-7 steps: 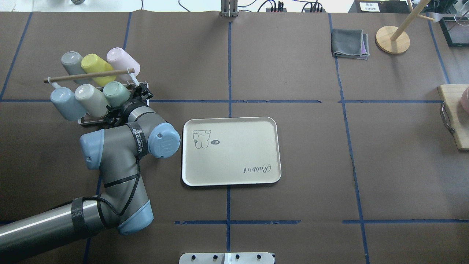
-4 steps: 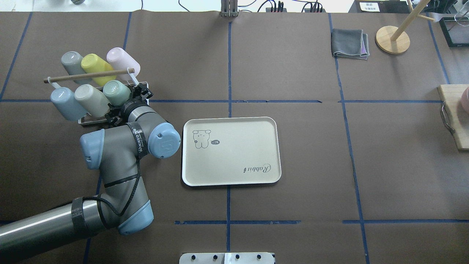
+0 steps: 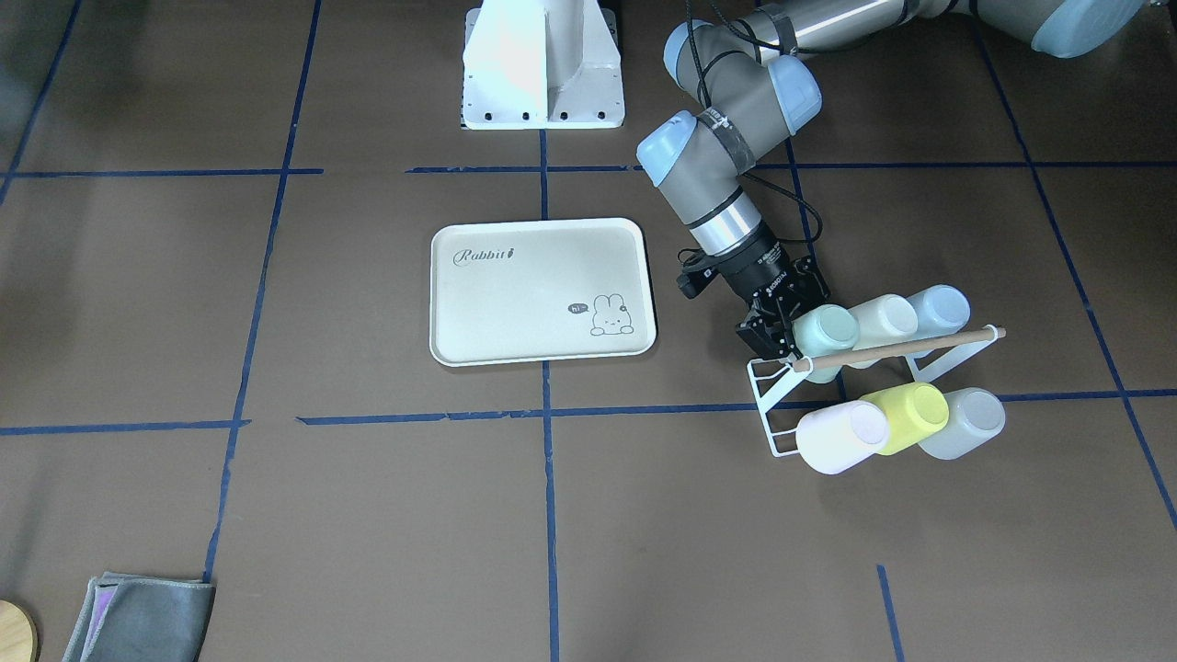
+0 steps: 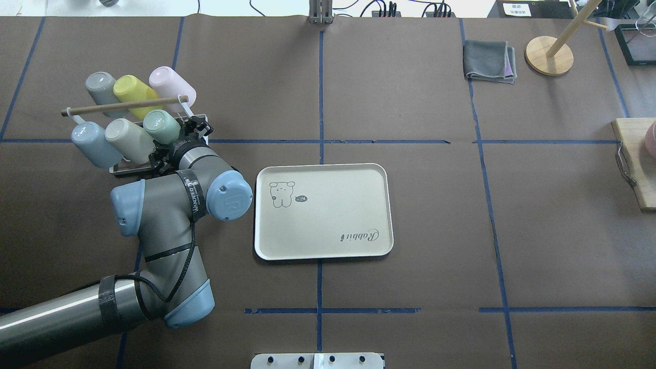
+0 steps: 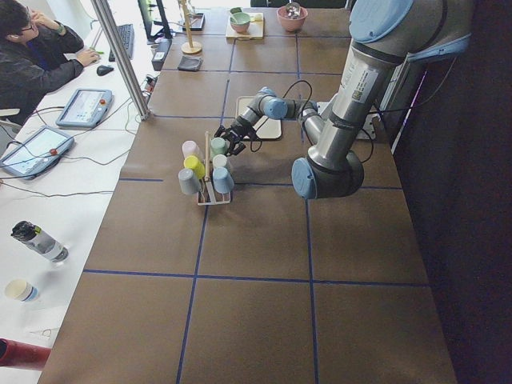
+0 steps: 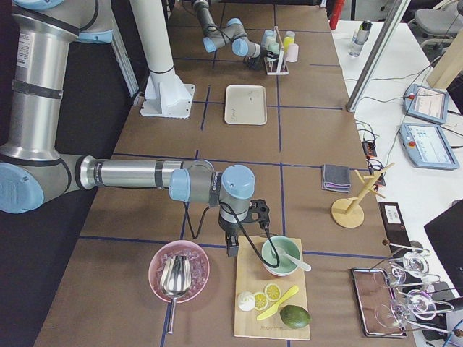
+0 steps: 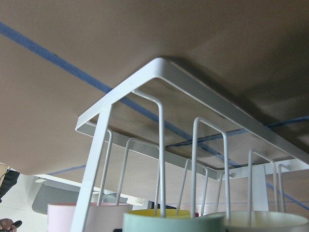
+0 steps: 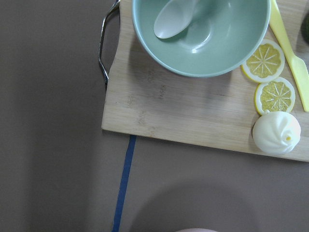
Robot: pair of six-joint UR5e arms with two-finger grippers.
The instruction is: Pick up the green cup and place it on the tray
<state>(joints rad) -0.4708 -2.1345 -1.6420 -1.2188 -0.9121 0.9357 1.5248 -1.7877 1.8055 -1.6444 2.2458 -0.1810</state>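
The pale mint-green cup (image 4: 161, 126) lies tilted at the right end of the front row of a white wire rack (image 4: 201, 119); it also shows in the front view (image 3: 825, 331). My left gripper (image 4: 172, 135) is shut on the green cup from the tray side; the front view shows the left gripper (image 3: 789, 314) with its fingers on either side of the cup. The cup's rim fills the bottom edge of the left wrist view (image 7: 174, 223). The cream Rabbit tray (image 4: 328, 205) lies to the right of the rack, with nothing on it. My right gripper (image 6: 242, 225) hangs over a cutting board; it is open.
Other cups sit on the rack: yellow-green (image 4: 134, 92), pink (image 4: 169, 82), grey (image 4: 101, 86), pale blue (image 4: 92, 141), cream (image 4: 128, 138). A wooden rod (image 4: 123, 105) crosses the rack. A grey cloth (image 4: 489, 61) and a wooden stand (image 4: 549, 55) are far right. A bowl (image 8: 200, 34) sits on the cutting board (image 8: 183, 111).
The green cup and my left gripper have shifted slightly up and away from me at the rack. The other cups and the tray have not moved.
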